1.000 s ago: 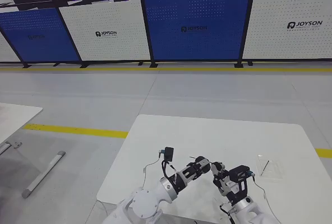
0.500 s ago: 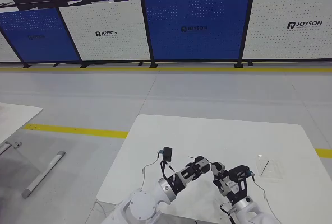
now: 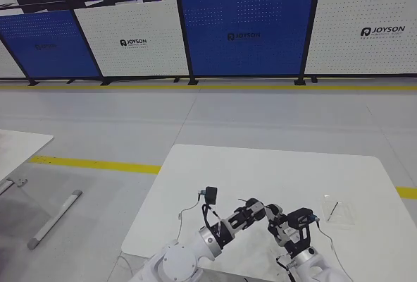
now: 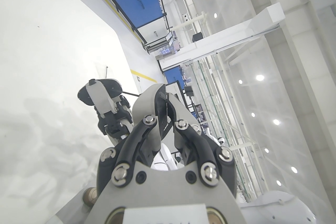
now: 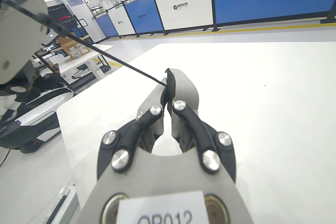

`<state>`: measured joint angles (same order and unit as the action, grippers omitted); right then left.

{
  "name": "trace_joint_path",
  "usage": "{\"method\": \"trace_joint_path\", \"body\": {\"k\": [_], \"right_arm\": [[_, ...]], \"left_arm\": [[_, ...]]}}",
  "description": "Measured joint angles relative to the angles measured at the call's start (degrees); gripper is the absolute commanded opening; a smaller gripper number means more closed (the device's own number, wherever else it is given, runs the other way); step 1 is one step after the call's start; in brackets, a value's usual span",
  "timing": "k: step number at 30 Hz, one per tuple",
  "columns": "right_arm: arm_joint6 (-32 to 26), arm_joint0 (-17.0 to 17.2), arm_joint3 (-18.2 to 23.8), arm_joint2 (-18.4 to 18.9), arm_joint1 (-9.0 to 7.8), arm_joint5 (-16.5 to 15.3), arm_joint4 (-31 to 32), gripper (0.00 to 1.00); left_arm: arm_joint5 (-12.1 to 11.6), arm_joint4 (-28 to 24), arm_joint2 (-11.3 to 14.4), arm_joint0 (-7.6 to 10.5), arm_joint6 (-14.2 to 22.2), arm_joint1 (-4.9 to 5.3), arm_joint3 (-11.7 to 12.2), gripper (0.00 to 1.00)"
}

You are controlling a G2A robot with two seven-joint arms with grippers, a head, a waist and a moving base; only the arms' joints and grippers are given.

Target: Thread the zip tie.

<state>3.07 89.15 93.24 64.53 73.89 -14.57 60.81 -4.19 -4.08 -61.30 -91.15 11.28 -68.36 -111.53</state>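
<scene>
Black and thin, the tie [image 5: 105, 51] runs straight through the air above the white table [image 5: 262, 104], strung between the two grippers over the table's middle. The right gripper [image 5: 168, 81] has its fingers closed on one end, and the strand leaves its tips sideways. The left gripper [image 4: 164, 99] has its pads pressed together as well, with the tie crossing its tips. In the top view a short black tail sticks out past the left gripper, on the side away from the right gripper. The two grippers sit just beside each other with their tips nearly facing, and both are raised off the tabletop. I cannot tell whether the strand has gone through the tie's head.

Farther out and to the right, a clear tray [image 3: 339, 211] lies on the table, well apart from the grippers. A second tie [image 3: 333, 206], also black, lies in it.

Beyond the table's far edge a yellow line [image 3: 96, 164] crosses the grey floor. A side table [image 3: 11, 151], also white, stands off to the left. At the back a fence of blue and white panels [image 3: 244, 35] closes the space.
</scene>
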Motion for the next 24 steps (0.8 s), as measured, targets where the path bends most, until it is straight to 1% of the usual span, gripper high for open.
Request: {"method": "trace_joint_path", "body": {"k": [8, 9, 14, 17, 20, 24], "right_arm": [[0.3, -0.1, -0.1, -0.1, -0.01, -0.2, -0.3, 0.01], [0.4, 0.0, -0.2, -0.1, -0.01, -0.5, -0.9, 1.00], [0.6, 0.1, 0.0, 0.4, -0.08, -1.7, -2.3, 1.00], [1.9, 0.7, 0.5, 1.1, -0.20, -3.2, -4.1, 1.00], [3.7, 2.1, 1.4, 2.8, -0.46, -4.8, -6.5, 1.00], [7.6, 5.1, 4.1, 6.0, -1.13, -4.9, -10.2, 1.00]], "left_arm": [[-0.2, 0.6, 0.1, -0.44, 0.0, 0.13, -0.6, 0.00], [-0.1, 0.8, 0.0, -0.39, -0.3, 0.13, -0.5, 0.00], [0.7, 0.5, 0.1, 0.30, -2.0, -0.03, 0.7, 0.00], [0.9, 0.0, -0.1, 0.84, -3.1, -0.14, 1.6, 0.00], [0.9, -0.5, -0.6, 1.06, -4.3, -0.20, 2.4, 0.00], [0.8, -1.7, -1.6, 1.03, -5.0, -0.20, 3.3, 0.00]]}}
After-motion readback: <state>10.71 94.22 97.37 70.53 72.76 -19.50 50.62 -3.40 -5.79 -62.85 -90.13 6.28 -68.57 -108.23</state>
